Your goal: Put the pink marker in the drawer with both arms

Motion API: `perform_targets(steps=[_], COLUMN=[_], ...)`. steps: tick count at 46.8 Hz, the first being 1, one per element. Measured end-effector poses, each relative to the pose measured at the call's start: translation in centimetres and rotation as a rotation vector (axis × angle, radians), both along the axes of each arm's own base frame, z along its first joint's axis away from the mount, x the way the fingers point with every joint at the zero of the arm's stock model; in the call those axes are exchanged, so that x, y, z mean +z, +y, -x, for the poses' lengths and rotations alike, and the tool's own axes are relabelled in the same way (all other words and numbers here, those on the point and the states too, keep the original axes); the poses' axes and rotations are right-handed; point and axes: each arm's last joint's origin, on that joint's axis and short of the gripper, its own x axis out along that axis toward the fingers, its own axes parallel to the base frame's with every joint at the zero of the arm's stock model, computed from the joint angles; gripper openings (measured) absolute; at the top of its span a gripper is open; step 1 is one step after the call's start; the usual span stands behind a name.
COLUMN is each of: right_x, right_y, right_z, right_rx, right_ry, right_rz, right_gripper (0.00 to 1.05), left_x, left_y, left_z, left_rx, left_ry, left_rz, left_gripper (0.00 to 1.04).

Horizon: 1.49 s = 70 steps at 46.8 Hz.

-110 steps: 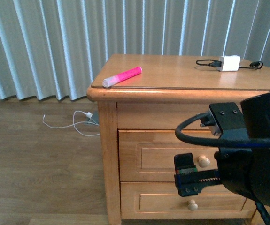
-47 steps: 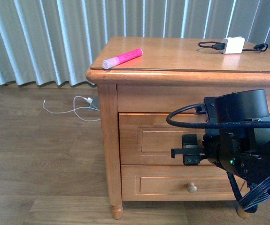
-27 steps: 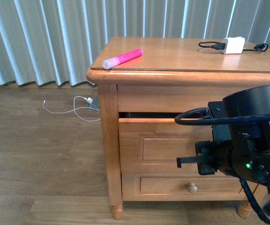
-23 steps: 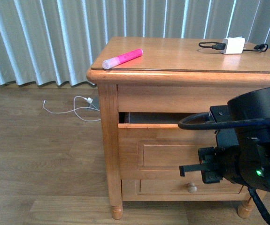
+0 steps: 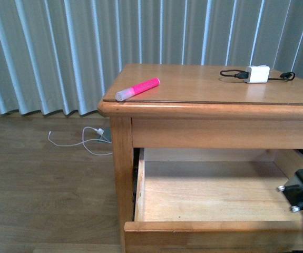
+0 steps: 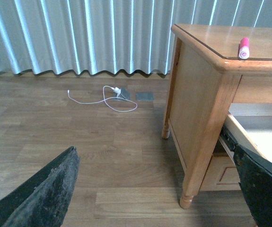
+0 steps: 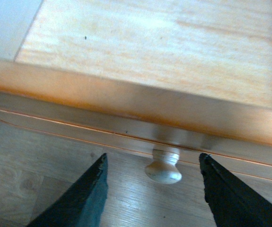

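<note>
Leave the drawer [image 5: 204,227] pulled well out, and hold the right tool [image 7: 153,157] spread either side of the knob [image 7: 164,166], gripping nothing. Bring the left tool [image 6: 154,150], likewise gaping and empty, up to the pink marker [image 5: 137,88] lying near the tabletop's [image 5: 204,87] front left corner. Close across the barrel mid-length, lift straight, then lower over the pale interior.

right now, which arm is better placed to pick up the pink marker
Left. The pink marker lies near the cabinet top's left edge, and the left end effector is open and free; the right end effector straddles the drawer knob.
</note>
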Motion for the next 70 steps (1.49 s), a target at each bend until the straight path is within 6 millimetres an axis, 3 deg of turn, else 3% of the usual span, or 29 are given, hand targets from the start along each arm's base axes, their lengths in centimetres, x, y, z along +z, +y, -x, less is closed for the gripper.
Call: perform_targets(steps=[9, 19, 28, 34, 41, 54, 70], right_x=[5.1, 7.8, 7.6, 7.5, 6.8, 6.1, 6.0], right_y=[-3.3, -6.7, -9.0, -9.2, -8.4, -8.2, -8.2], right_z=[4.1, 7.5, 9.8, 9.9, 10.1, 10.7, 10.8], right_rx=[-0.063, -0.141, -0.262, -0.276, -0.278, -0.261, -0.258], right_ry=[-0.097, -0.223, -0.364, -0.373, -0.659, -0.688, -0.695], right_rz=[-0.149, -0.225, -0.237, -0.234, -0.11, -0.077, -0.072], right_gripper=[0.98, 0.96, 0.96, 0.96, 0.72, 0.23, 0.79], left_x=[0.0, 0.0, 0.0, 0.0, 0.0, 0.0, 0.0], left_y=[0.0, 0.0, 0.0, 0.0, 0.0, 0.0, 0.0], left_z=[0.0, 0.0, 0.0, 0.0, 0.0, 0.0, 0.0], left_rx=[0.0, 0.0, 0.0, 0.0, 0.001, 0.0, 0.0], left_ry=[0.0, 0.0, 0.0, 0.0, 0.0, 0.0, 0.0], left_rz=[0.0, 0.0, 0.0, 0.0, 0.0, 0.0, 0.0], left_gripper=[0.99, 0.99, 0.99, 0.99, 0.99, 0.99, 0.99])
